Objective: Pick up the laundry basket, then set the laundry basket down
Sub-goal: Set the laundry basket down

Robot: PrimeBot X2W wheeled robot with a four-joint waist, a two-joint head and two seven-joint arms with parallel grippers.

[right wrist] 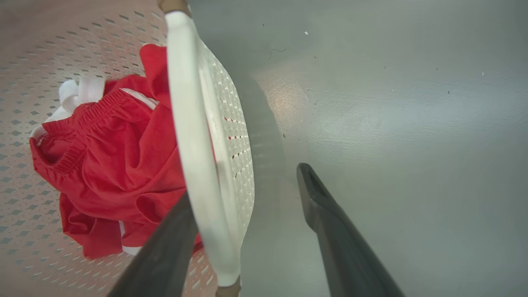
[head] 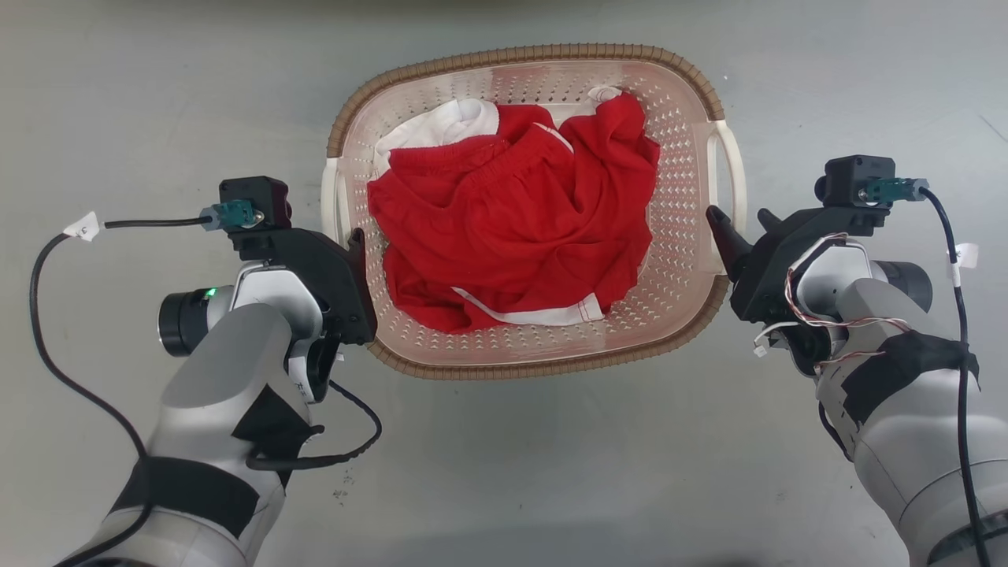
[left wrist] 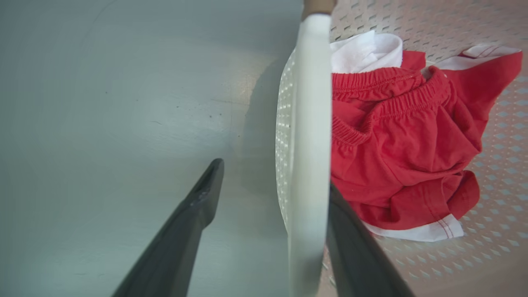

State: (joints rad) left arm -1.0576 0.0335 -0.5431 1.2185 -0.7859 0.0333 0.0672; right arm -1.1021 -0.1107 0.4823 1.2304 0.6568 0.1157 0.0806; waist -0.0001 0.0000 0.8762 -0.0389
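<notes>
The laundry basket (head: 520,59) sits on the grey floor (head: 157,94) in the upper middle of the head view, with a heap of red clothes (head: 512,220) and a bit of white cloth (head: 449,122) inside.

The left gripper (head: 346,244) is at the basket's left side and the right gripper (head: 739,216) at its right side. Both are spread apart, holding nothing. In each wrist view the white handle, left (left wrist: 307,123) and right (right wrist: 185,103), runs up the frame between the two dark fingers. One finger is on the basket side and one on the floor side, and the outer finger stands clear of the plastic.

The step in hand looks like the release after the set-down. To do it well:
- Keep both pairs of fingers wide open, so the basket is not pushed sideways.
- Back squarely off each handle, without catching the loop on a finger.
- Raise both arms clear of the handles so the rim stays level and the clothes stay put.

The thin loops may flex, so a gentle release seems wise.

Small white tags hang on the cables at the left (head: 83,227) and right (head: 962,256) of the head view. Any writing on them is too small to read, and no brand name shows.
</notes>
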